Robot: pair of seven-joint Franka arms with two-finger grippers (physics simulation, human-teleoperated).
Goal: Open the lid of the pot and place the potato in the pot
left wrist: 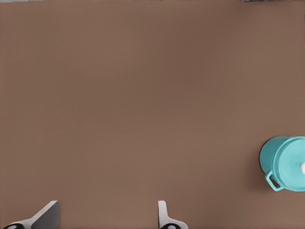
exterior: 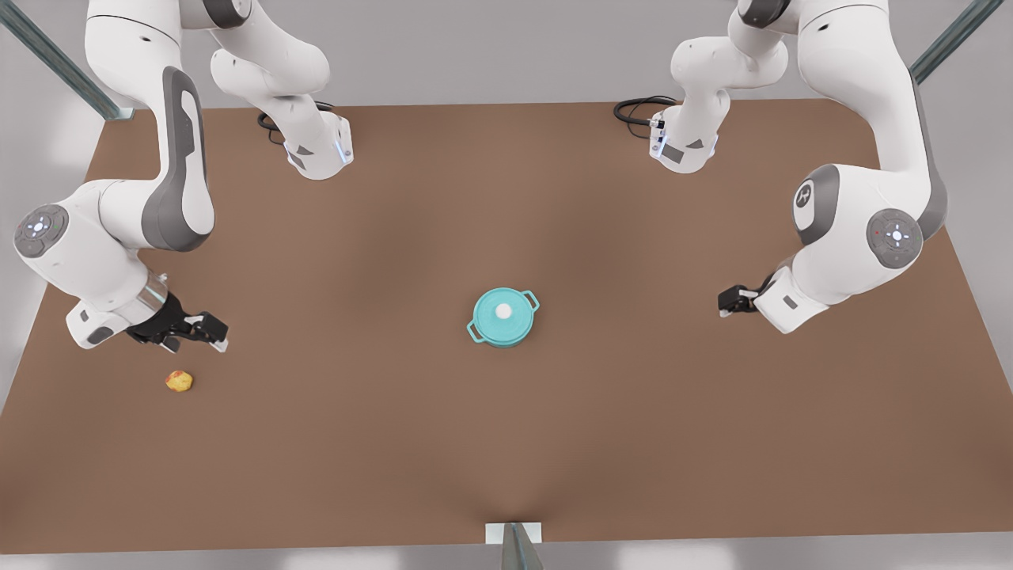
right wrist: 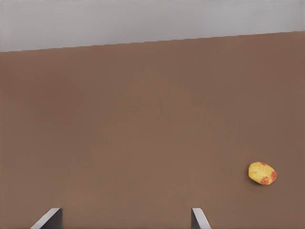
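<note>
The pot [exterior: 503,317] stands upright near the middle of the brown table [exterior: 506,475], with the pot lid [exterior: 502,313] seated flat on its rim and the white knob [exterior: 503,311] at the lid's centre. The lid reads as a rigid, smooth disc, probably light; its flat face offers no purchase, so the knob is the one sensible grip point, taken from directly above with the fingers closing across it. The potato [exterior: 180,381] lies on the table well apart from the pot, toward the front view's left. It appears small, firm and lumpy, likely to roll if nudged, so a grasp across its narrower width is advised. The right gripper [exterior: 207,332] hovers just beside the potato with its fingers apart and nothing between them; its wrist view shows the potato [right wrist: 262,173] off to one side of the fingertips. The left gripper [exterior: 726,302] waits toward the front view's right, well apart from the pot, fingers apart and empty; its wrist view shows the pot [left wrist: 285,163] at the frame edge. The lid is not yet lifted.
</note>
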